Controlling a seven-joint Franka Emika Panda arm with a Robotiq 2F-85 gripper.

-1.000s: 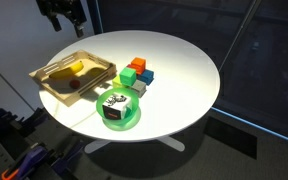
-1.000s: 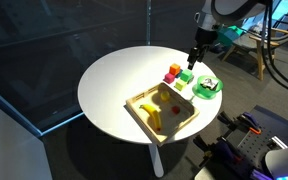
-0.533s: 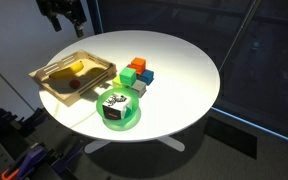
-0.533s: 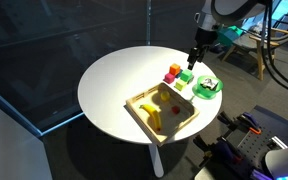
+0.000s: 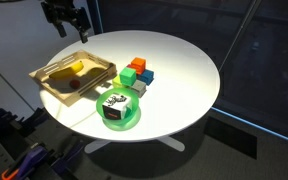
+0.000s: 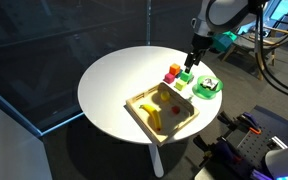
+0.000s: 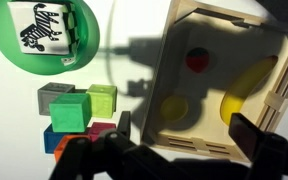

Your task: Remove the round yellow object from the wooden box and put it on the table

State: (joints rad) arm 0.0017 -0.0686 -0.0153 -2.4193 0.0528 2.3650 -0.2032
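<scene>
The wooden box [image 7: 224, 140] lies on the white round table [image 5: 179, 70] and shows in both exterior views [image 5: 46, 72] [image 6: 134, 104]. In the wrist view the round yellow object [image 7: 174, 107] lies in the box's shaded corner. A yellow banana [image 7: 249, 85] and a small dark red piece [image 7: 197, 60] lie beside it. My gripper [image 7: 184, 135] is open and empty. It hangs high above the box [image 5: 69, 22] [image 6: 194, 55].
A cluster of coloured blocks [image 7: 79, 112] [image 5: 137, 75] [image 6: 176, 74] stands beside the box. A green bowl [image 7: 9, 40] [image 5: 122, 122] [image 6: 206, 92] holds a black-and-white cube [image 7: 46, 28]. Dark glass walls stand behind the table.
My gripper has come down slightly over the box. Nothing on the table has moved.
</scene>
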